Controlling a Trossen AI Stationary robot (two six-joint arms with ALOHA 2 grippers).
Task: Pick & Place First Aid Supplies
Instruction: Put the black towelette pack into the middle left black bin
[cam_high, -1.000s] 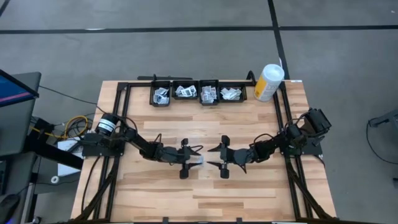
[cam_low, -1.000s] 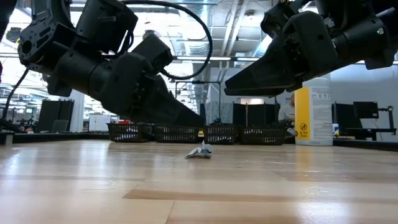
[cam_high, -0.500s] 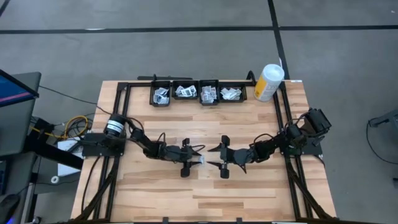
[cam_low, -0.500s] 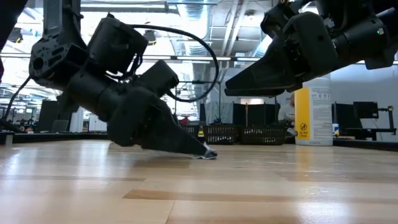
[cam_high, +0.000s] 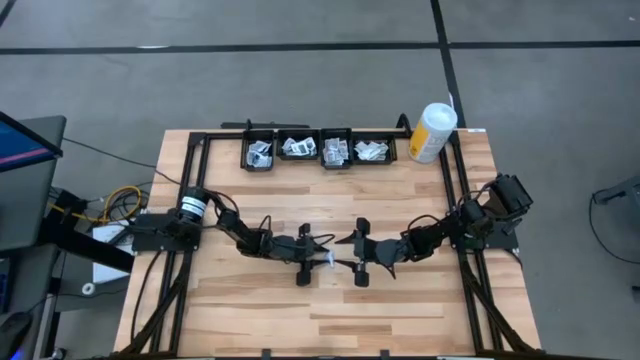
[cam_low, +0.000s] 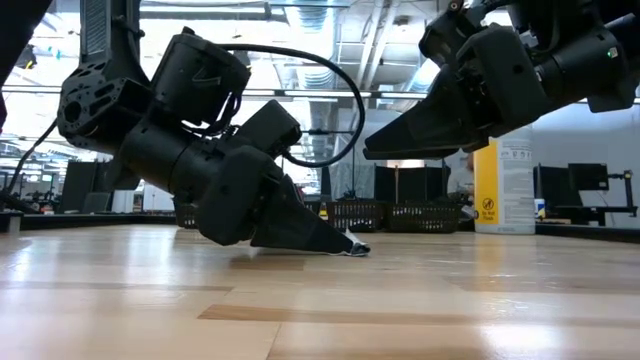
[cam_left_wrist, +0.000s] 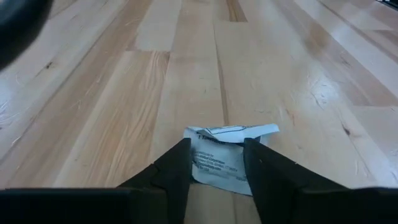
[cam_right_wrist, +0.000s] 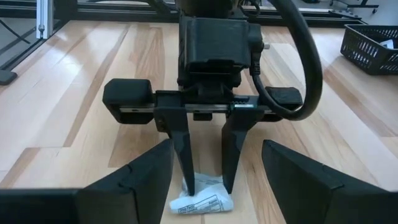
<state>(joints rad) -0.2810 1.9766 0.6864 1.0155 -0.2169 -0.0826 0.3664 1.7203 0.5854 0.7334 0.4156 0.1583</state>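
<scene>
Wooden bench (cam_high: 400, 300): left gripper (cam_high: 322, 252) jaws apart, straddling one packet (cam_left_wrist: 222, 160), not yet clamped. Right gripper (cam_high: 345, 252) waits, jaws apart. Four bins (cam_high: 316, 150) already hold packets.

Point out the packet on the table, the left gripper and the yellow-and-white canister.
packet (cam_left_wrist: 219, 159): left wrist view, printed face between the fingers.
left gripper (cam_right_wrist: 205, 177): right wrist view, midway between fingertips.
canister (cam_high: 432, 131): high view, its side.

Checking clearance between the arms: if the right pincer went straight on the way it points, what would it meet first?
Probably the left pincer, straddling the white packet just ahead of the open right pincer; depth between them is unclear.
</scene>
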